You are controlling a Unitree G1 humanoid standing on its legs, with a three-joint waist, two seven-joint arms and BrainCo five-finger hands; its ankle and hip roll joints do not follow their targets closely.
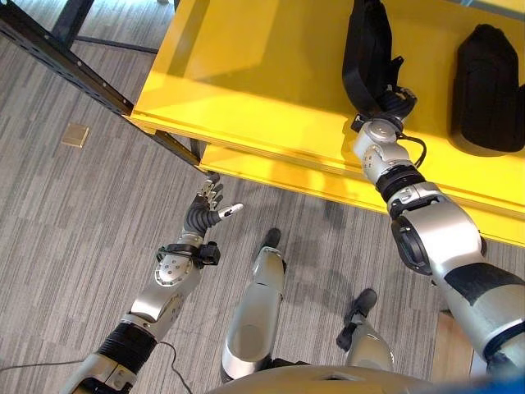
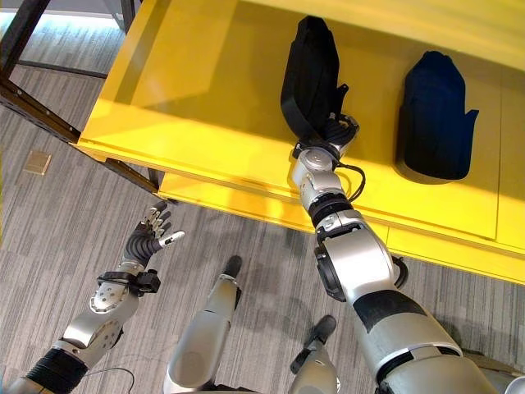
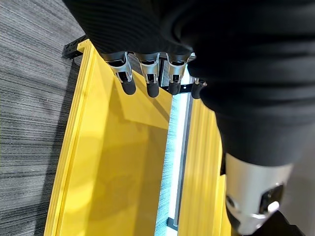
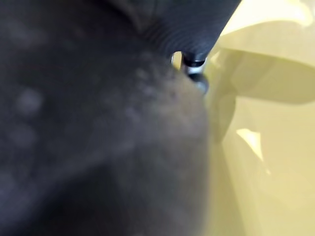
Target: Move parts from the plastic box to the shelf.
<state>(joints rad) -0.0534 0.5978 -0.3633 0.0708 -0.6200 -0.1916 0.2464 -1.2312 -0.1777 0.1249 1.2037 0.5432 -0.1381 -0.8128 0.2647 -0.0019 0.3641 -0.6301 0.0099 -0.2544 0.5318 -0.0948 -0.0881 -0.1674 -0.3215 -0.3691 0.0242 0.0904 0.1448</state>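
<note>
A long black part [image 2: 310, 70] is held just above the yellow shelf [image 1: 271, 90]. My right hand [image 2: 332, 130] is at its near end, fingers curled round it; in the right wrist view the part [image 4: 98, 123] sits close against the palm with one fingertip [image 4: 197, 78] showing past it. A second black part [image 2: 435, 115] rests on the shelf to the right, apart from the hand. My left hand [image 1: 205, 209] hangs over the floor just below the shelf's front edge, open and holding nothing, its fingers [image 3: 147, 78] straight.
A dark metal frame rail [image 1: 66, 61] runs diagonally along the shelf's left side. A small square plate [image 1: 75, 135] is set in the grey carpet floor. The left half of the shelf top is bare yellow.
</note>
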